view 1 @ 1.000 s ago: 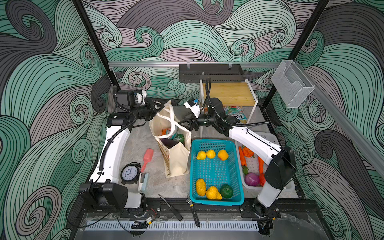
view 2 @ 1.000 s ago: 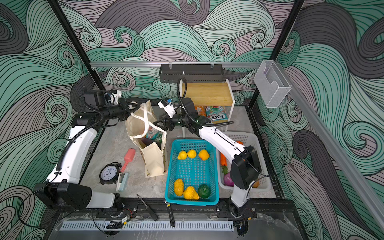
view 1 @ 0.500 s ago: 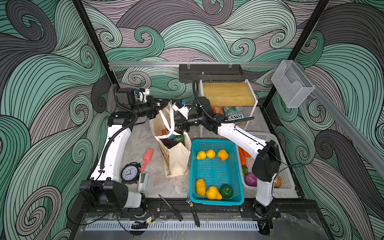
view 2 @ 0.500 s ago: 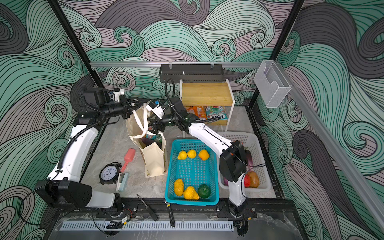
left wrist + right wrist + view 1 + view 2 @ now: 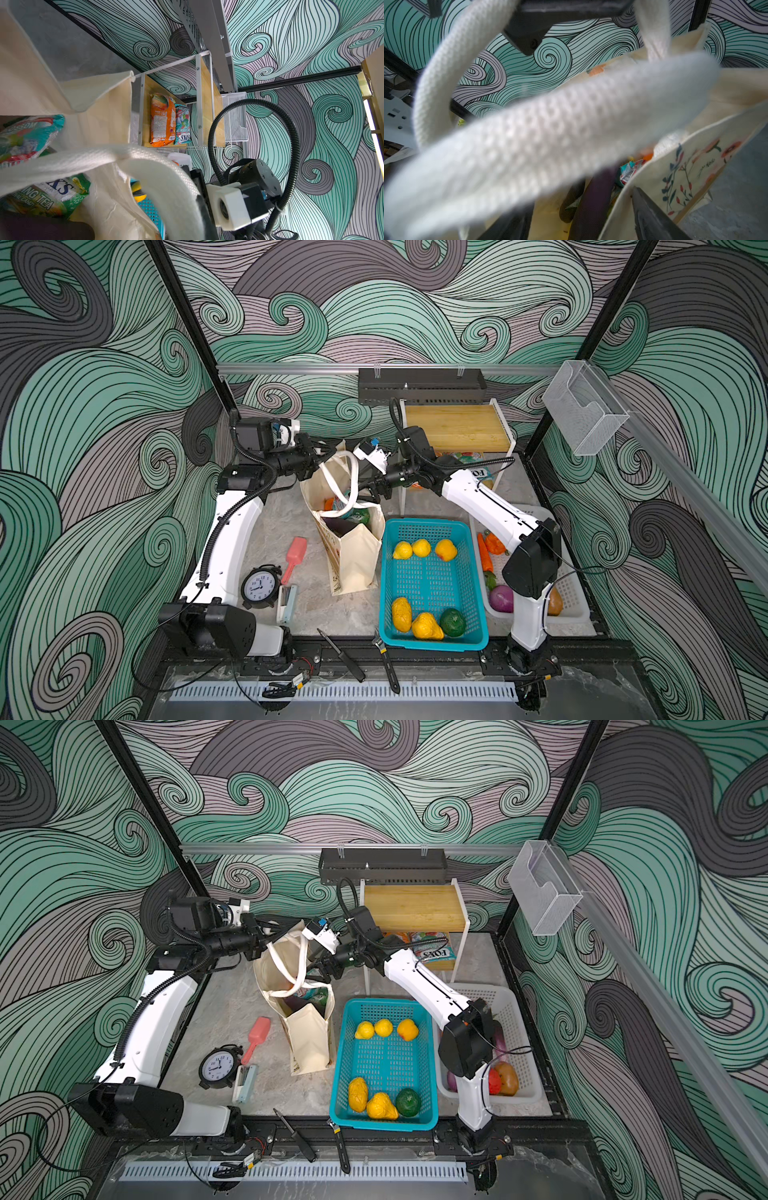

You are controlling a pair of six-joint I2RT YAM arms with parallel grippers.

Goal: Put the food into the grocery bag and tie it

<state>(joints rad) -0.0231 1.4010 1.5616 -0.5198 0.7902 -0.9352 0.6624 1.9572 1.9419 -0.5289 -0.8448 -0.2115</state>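
Right wrist | left end effector (image 5: 324, 456) clenches woven handle (image 5: 550, 128) | right end effector (image 5: 372, 489) released

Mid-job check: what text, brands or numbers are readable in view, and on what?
"FOX'S": teal packet on the shelf.
"X'S", "ING TEA", "AL CANDY", cut off: green packet in the bag.
"OSSOM", cut off: teal-red packet in the bag.
Hour numerals "1" to "12": clock dial.
Script on the bag's floral print: too blurred.
Orange packet print: too small.
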